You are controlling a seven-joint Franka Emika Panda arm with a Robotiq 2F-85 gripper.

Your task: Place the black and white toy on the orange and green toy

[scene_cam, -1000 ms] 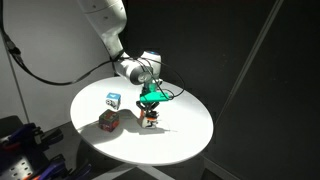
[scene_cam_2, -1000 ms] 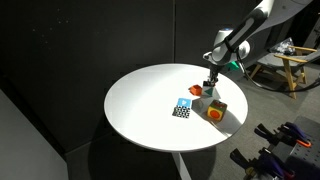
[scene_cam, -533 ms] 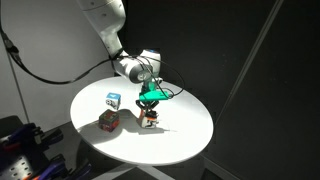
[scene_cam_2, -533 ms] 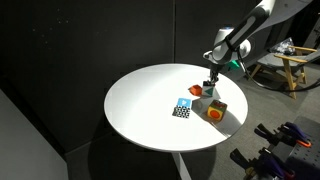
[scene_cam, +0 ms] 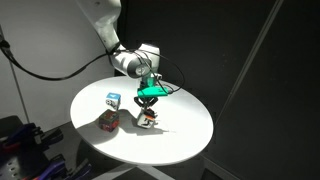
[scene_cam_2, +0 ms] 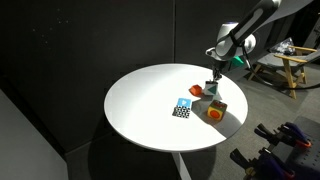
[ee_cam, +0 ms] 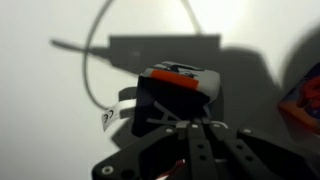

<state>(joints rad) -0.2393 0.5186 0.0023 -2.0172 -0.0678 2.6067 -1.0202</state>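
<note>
worktop [scene_cam: 185,128] layout, in an exterior view
tool [scene_cam: 150,104] directly over black and white toy [scene_cam: 149,118]; orange and green toy [scene_cam: 108,121] just beside cube [scene_cam: 113,100], both left of it

— Where is the black and white toy [scene_cam: 149,118]?
— Hanging from the gripper over the white table [scene_cam: 190,125], a small dark-faced block with an orange-red edge.
— And the orange and green toy [scene_cam: 108,121]?
— Apart from it, a larger orange-red cube resting flat near the rim.
</note>
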